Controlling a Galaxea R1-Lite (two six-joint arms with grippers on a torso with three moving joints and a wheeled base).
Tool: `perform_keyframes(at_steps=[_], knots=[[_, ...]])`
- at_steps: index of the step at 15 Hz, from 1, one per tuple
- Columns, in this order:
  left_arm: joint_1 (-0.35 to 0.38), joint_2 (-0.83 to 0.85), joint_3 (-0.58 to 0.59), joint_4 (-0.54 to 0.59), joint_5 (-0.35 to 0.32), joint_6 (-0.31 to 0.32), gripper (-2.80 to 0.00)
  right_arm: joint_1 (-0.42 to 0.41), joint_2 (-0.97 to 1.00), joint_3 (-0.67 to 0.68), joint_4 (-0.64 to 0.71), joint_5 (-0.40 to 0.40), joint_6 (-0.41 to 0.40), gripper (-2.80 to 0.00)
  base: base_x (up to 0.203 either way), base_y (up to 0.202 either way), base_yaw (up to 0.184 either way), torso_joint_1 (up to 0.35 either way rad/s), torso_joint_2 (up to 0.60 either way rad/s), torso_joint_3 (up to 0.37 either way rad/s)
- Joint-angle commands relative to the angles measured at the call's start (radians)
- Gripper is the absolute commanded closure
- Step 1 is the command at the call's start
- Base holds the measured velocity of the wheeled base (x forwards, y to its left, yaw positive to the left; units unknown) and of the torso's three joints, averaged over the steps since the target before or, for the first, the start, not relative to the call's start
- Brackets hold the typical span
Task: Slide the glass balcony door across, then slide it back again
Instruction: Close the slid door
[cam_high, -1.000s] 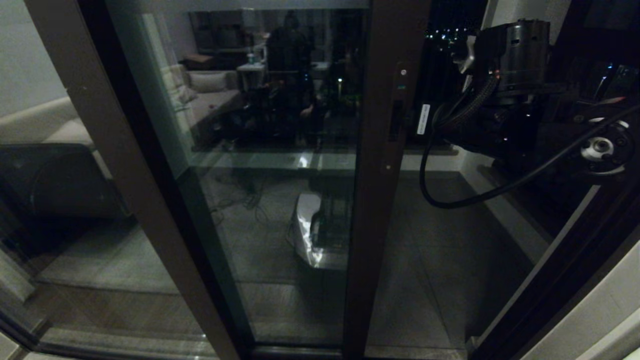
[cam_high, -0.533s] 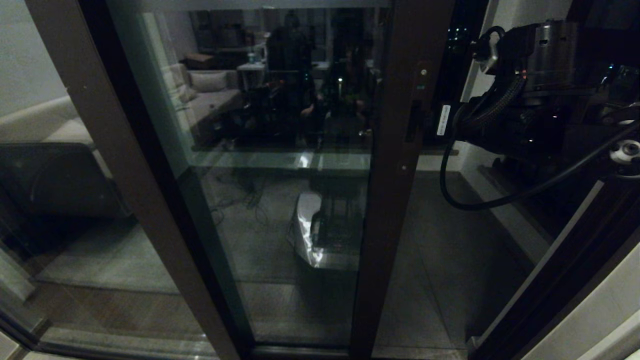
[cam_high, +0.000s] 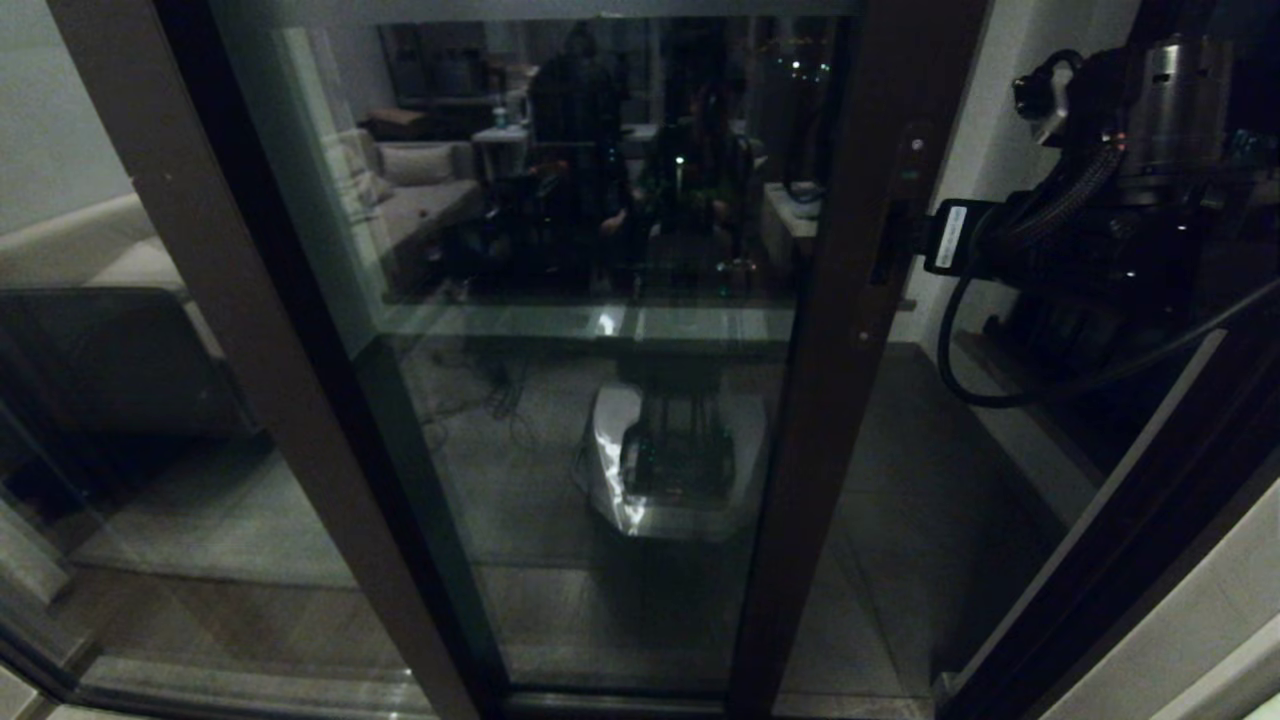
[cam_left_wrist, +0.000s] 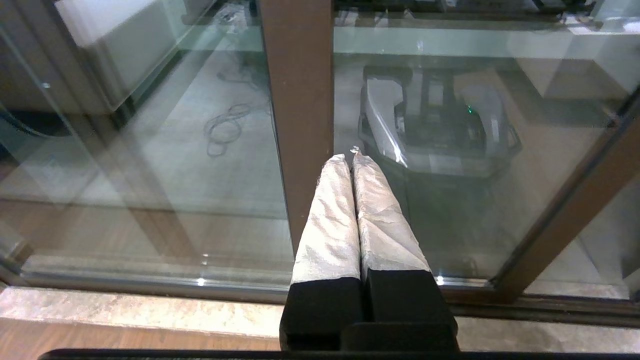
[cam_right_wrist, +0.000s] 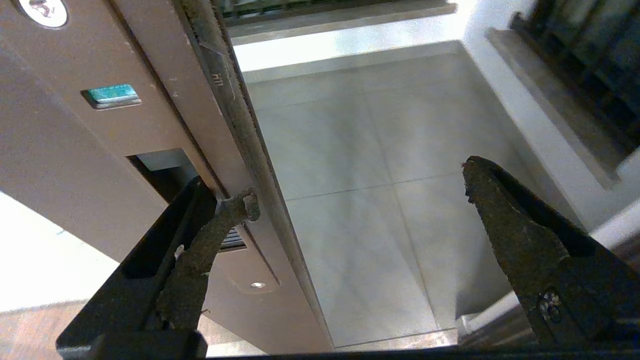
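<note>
The door (cam_high: 600, 330) is seen part-way across the opening, its stile (cam_high: 850, 330) still well short of the right jamb. The right gripper (cam_right_wrist: 357, 187) is spread wide — one finger (cam_right_wrist: 210, 235) is hooked at the slot handle (cam_right_wrist: 165, 172), the other clear. The left gripper (cam_left_wrist: 353, 160) is pressed closed on nothing, low before the glass.

The head camera is looking down at the glass balcony door (cam_high: 600, 330); both wrist cameras are facing its frame closely.
</note>
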Motion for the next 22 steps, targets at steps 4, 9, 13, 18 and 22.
perform_keyframes(at_steps=[4, 9, 13, 18, 22], knots=[[0.0, -0.001, 0.0, -0.001, 0.001, 0.0, 0.0, -0.088, -0.023, 0.06, -0.01, 0.006, 0.007, -2.8, 0.0, 0.0, 0.0, 0.0, 0.0, 0.0], [0.0, -0.001, 0.0, 0.001, -0.001, 0.0, 0.0, -0.133, -0.081, 0.11, -0.011, 0.009, 0.004, -2.8, 0.0, 0.0, 0.0, 0.0, 0.0, 0.0], [0.0, -0.001, 0.0, 0.001, -0.001, 0.0, 0.0, -0.166, -0.113, 0.126, -0.011, 0.011, -0.005, -2.8, 0.0, 0.0, 0.0, 0.0, 0.0, 0.0], [0.0, -0.001, 0.0, 0.0, -0.001, 0.0, 0.0, -0.214, -0.136, 0.156, -0.019, 0.011, -0.038, -2.8, 0.0, 0.0, 0.0, 0.0, 0.0, 0.0], [0.0, -0.001, 0.0, 0.001, -0.001, 0.0, 0.0, -0.25, -0.135, 0.156, -0.019, 0.021, -0.039, -2.8, 0.0, 0.0, 0.0, 0.0, 0.0, 0.0]])
